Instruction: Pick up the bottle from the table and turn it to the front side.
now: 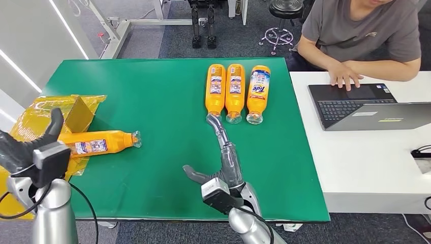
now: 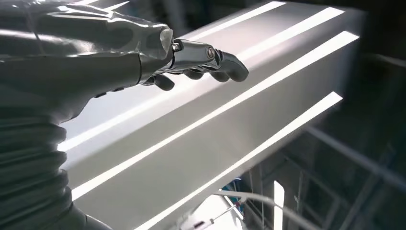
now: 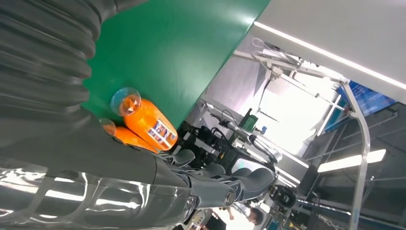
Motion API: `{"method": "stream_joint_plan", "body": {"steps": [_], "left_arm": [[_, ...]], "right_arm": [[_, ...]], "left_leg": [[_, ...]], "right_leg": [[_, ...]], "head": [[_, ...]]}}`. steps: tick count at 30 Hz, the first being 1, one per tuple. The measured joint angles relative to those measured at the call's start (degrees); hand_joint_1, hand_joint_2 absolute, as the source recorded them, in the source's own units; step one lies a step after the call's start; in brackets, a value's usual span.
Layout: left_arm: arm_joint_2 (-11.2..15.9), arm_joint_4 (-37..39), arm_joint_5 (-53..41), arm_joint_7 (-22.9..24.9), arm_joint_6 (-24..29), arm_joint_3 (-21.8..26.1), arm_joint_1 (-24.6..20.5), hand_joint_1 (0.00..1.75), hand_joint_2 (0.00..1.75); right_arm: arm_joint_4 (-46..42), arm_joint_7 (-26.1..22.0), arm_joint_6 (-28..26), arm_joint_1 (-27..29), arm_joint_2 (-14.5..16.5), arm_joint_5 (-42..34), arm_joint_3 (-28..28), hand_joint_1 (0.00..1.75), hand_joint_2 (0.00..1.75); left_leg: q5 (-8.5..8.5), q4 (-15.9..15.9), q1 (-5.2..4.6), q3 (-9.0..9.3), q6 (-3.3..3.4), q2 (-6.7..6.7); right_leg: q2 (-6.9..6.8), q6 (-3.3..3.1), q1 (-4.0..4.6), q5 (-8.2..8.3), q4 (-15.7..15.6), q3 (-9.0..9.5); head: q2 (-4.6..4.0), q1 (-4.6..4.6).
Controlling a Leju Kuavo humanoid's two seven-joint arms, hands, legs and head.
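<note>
Three orange bottles lie side by side, caps toward me, at the far right of the green table [image 1: 152, 101]: left one [image 1: 216, 89], middle one [image 1: 235, 87], right one [image 1: 258, 91] with its Tide label up. A fourth orange bottle [image 1: 99, 143] lies crosswise at the left, label showing. My right hand [image 1: 221, 155] hovers open over the near table, fingers stretched toward the row and stopping just short of the caps. The right wrist view shows that hand [image 3: 215, 189] and two of the bottles [image 3: 148, 123]. My left hand [image 1: 30, 145] is raised beside the fourth bottle, empty, fingers apart [image 2: 201, 62].
A box covered in shiny yellow tape lies at the table's left edge, under the fourth bottle's base. To the right stands a white table [image 1: 356, 162] with a laptop [image 1: 363, 104]; a seated person [image 1: 361, 30] rests a hand on it.
</note>
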Motion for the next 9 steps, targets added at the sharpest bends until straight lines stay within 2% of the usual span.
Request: {"method": "stream_joint_plan", "body": {"steps": [2, 5, 7, 9], "left_arm": [[-1.32, 0.89, 14.31, -0.03, -0.3, -3.66, -1.06, 0.0, 1.75], [-2.48, 3.27, 33.41, -0.07, -3.59, -12.86, -1.97, 0.0, 1.75], [-3.86, 4.34, 41.64, -0.07, -10.56, -17.21, -1.96, 0.0, 1.75], [-5.28, 5.12, 46.16, -0.07, -17.24, -18.54, -1.77, 0.0, 1.75]], "right_arm": [[-0.49, 0.01, -1.47, 0.48, -0.04, 0.38, -0.04, 0.0, 1.75], [-2.09, -0.05, -3.43, 1.98, -0.26, 1.17, -0.2, 0.0, 1.75], [-3.2, -0.21, -4.47, 3.11, -0.56, 1.61, -0.43, 0.0, 1.75], [-4.0, -0.32, -5.11, 3.97, -0.83, 1.89, -0.65, 0.0, 1.75]], "left_leg": [[0.0, 0.03, -0.01, 0.01, 0.0, -0.04], [-0.01, 0.03, -0.01, -0.04, 0.02, -0.1], [-0.04, 0.03, -0.02, -0.05, 0.05, -0.03], [-0.07, 0.04, -0.04, -0.05, 0.1, 0.01]], "right_leg": [[-0.04, 0.02, 0.0, 0.01, -0.03, 0.01], [-0.09, 0.03, 0.0, 0.02, -0.03, 0.06], [-0.02, 0.05, -0.01, 0.03, -0.03, 0.06], [0.02, 0.05, -0.02, 0.03, -0.05, 0.05]], "head": [[0.0, -0.01], [0.0, 0.01], [0.0, 0.01], [0.0, 0.01]]}}
